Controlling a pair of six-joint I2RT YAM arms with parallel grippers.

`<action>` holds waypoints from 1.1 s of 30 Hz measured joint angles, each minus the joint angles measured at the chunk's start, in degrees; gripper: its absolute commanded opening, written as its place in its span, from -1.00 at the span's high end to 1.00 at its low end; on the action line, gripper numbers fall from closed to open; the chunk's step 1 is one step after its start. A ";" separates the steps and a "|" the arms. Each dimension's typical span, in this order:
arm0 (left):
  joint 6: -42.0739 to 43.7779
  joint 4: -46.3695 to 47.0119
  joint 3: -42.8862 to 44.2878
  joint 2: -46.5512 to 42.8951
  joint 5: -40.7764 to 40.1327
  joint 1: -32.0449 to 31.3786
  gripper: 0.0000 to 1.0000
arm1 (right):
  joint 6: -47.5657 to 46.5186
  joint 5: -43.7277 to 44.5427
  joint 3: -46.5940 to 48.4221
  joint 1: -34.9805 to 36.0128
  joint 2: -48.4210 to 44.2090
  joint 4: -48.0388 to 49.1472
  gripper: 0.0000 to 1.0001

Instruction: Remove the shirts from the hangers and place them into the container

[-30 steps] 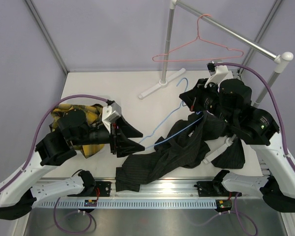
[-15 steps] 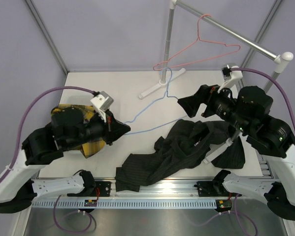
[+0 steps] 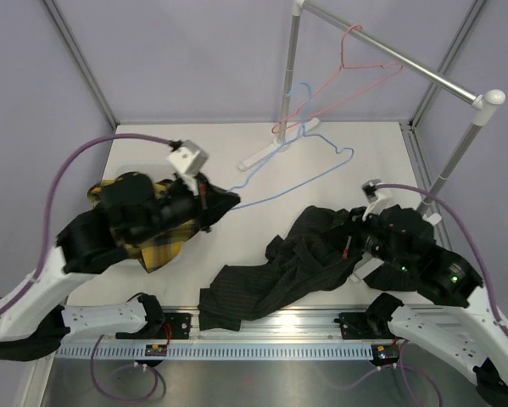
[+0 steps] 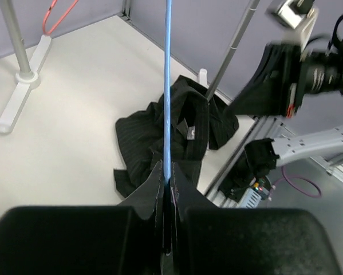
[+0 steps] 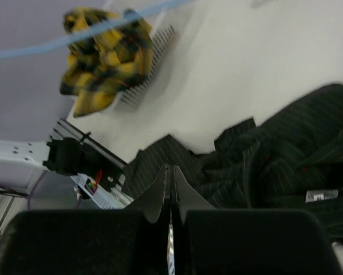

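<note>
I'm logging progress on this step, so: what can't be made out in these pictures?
Container: in the top view the left arm mostly covers it; the right wrist view shows one blurred edge.
Plaid shirt: mostly under that arm.
Right gripper: shut; contact with the black shirt unclear.
Blue hanger: hook cut off by left wrist view's top edge.

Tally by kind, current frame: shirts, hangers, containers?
Shirts: 2 (yellow plaid shirt, black shirt)
Hangers: 2 (pink hanger, blue hanger)
Containers: 1 (white container)
Total: 5
</note>
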 measured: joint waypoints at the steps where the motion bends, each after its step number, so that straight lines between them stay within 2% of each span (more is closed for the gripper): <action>1: 1.05 1.92 0.48 3.56 0.07 0.00 1.00 | 0.76 -0.76 -3.69 0.00 -0.55 0.50 1.00; 5: 4.52 5.92 6.56 18.64 0.09 0.00 1.00 | 3.87 -2.27 -15.56 0.02 -4.52 -0.55 1.00; 8: 6.29 5.57 16.31 30.75 0.22 0.00 1.00 | 5.64 -3.02 -18.34 0.02 -9.42 -2.71 1.00; 12: 7.34 4.37 30.86 42.95 0.63 -0.07 1.00 | 7.76 -3.02 -16.63 0.04 -14.64 -3.91 1.00; 18: 8.57 2.73 48.15 55.80 2.47 0.24 1.00 | 8.07 -2.36 -8.92 0.04 -14.97 -7.19 1.00; 24: 8.66 2.93 49.68 60.46 4.39 1.49 1.00 | 7.17 -1.07 -2.73 0.04 -14.43 -8.46 1.00; 33: 9.14 9.70 45.88 59.93 4.79 2.84 1.00 | 7.08 -1.18 -3.72 0.04 -14.32 -9.03 1.00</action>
